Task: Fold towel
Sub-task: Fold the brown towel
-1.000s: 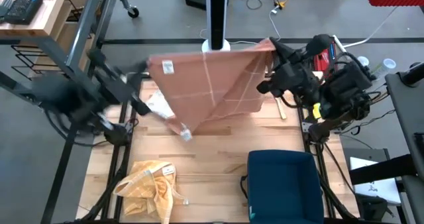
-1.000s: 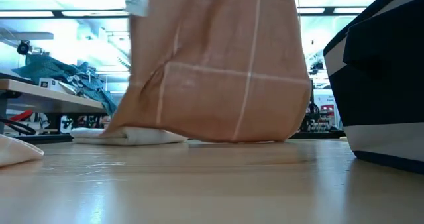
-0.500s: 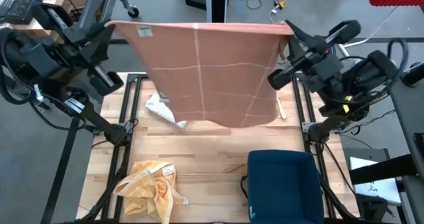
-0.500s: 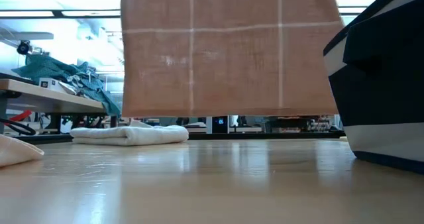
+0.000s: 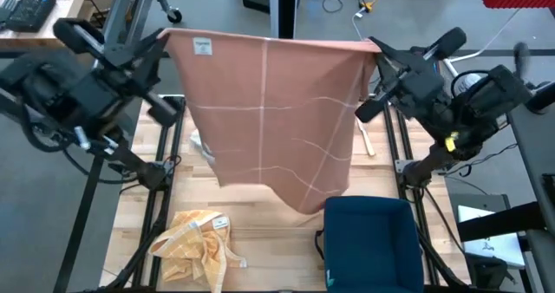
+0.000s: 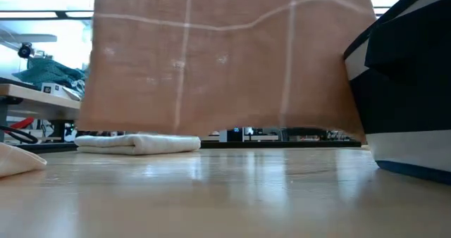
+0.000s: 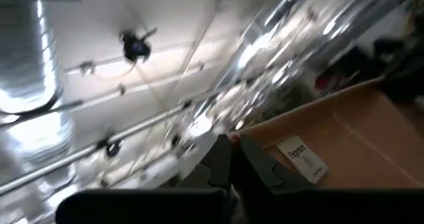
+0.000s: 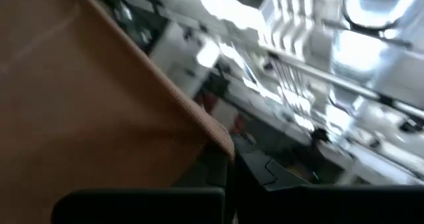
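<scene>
- High view: salmon towel point(image 5: 273, 111) stretched out flat above the tabletop point(image 5: 260, 215), hanging toward 6 o'clock.
- Left pincer point(image 5: 163, 38) clamped shut on the towel's 10 o'clock corner.
- Right pincer point(image 5: 375, 47) pinching the 2 o'clock corner.
- Yellow cloth point(image 5: 198, 241) crumpled at 7 o'clock, dark bin point(image 5: 373, 241) at 5 o'clock.

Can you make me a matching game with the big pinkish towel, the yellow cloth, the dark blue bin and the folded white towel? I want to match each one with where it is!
Things:
1. pink towel
2. yellow cloth
3. dark blue bin
4. white towel

Places:
A. lying folded on the table behind the hanging cloth
B. crumpled at the table's near left
C. held up in the air by its two top corners
D. standing at the table's near right

Pairs: 1-C, 2-B, 3-D, 4-A
</scene>
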Robot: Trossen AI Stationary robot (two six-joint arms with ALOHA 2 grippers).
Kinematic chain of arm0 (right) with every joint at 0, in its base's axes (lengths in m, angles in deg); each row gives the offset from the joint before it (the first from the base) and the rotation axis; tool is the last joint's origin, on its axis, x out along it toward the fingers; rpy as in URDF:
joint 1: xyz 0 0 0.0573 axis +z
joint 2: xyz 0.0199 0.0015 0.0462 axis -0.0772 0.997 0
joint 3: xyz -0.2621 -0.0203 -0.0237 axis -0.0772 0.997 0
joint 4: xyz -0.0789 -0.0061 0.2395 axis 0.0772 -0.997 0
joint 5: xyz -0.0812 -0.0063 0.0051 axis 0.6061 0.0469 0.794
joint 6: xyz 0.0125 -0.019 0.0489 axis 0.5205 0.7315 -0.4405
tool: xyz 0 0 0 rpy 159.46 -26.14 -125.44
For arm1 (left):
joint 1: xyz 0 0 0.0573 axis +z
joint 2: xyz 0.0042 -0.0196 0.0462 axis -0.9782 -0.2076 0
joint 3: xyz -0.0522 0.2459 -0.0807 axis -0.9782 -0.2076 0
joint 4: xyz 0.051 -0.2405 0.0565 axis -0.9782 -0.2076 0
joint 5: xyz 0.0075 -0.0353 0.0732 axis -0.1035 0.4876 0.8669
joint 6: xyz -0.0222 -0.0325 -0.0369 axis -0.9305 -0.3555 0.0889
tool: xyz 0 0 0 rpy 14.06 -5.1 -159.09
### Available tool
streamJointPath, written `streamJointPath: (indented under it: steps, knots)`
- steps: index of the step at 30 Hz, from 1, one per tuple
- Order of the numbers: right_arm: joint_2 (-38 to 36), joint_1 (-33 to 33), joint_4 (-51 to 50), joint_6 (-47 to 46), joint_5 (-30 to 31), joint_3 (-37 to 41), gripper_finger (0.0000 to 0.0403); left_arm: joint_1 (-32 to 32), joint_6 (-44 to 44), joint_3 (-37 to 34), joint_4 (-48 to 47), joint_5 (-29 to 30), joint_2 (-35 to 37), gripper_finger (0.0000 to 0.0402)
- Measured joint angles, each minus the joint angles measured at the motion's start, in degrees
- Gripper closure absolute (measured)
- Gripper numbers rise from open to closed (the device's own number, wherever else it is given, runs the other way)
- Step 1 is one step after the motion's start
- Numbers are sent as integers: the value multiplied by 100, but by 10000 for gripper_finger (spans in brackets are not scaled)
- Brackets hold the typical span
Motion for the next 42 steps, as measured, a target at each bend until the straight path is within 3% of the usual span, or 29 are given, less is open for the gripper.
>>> streamJointPath:
  steps: [3,6,9,12,16,20,25,33,38,42]
  knots:
    - [151,-413,-450,-146,598,11,403,307,336,-6,439,495,-69,401]
    - [294,-894,-1637,-893,677,26,403,823,241,-12,440,929,-47,401]
    - [380,-1414,-3079,-2189,239,26,403,1416,18,-99,230,1459,-32,401]
    - [450,-1954,-4314,-3522,-600,27,403,1991,-501,-306,-368,1862,4,401]
    - [646,-2606,-4928,-4292,-1571,30,403,2525,-1643,-754,-1603,1878,209,401]
    - [922,-3054,-4636,-3805,-1631,30,403,3154,-3048,-1353,-2912,1493,538,401]
    - [1225,-3424,-4066,-3269,-1992,30,403,4036,-4299,-2242,-3351,542,1019,401]
    - [1685,-3813,-4476,-3966,-2563,64,403,5268,-5000,-3982,-3291,-247,1943,401]
    - [1860,-3811,-5569,-5176,-3615,91,403,5392,-5640,-5205,-3291,-495,2699,401]
    - [2079,-3709,-6488,-6018,-4072,353,403,5344,-6277,-6305,-3466,-804,3282,401]
